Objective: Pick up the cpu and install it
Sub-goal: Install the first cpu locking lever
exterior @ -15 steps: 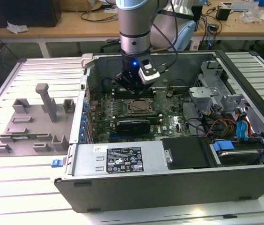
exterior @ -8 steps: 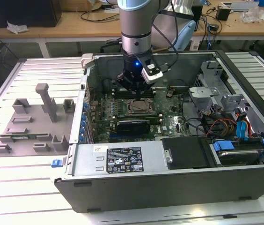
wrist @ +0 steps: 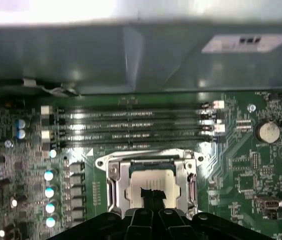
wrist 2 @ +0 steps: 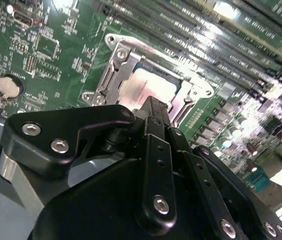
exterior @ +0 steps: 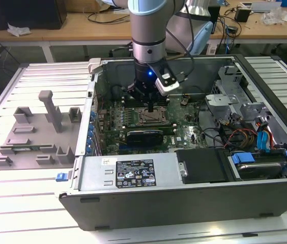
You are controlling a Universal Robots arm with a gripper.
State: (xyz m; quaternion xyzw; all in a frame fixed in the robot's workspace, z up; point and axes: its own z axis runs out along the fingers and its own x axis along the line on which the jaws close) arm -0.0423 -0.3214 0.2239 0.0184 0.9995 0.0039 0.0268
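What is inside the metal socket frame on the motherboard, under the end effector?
Inside the socket frame lies the cpu, its pale metal top seen in both wrist views. The end effector covers part of it, so its near edge and any contact are hidden.

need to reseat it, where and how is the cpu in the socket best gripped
Probably by two opposite edges, coming straight down from above. The cpu lies flat in the socket frame, with the metal rails close on its sides, so a sideways approach looks blocked. The end effector hangs right over it.

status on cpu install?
Gripper down over the socket, fingers together at the cpu. Cpu lies flat inside the socket frame. Nothing in the way.
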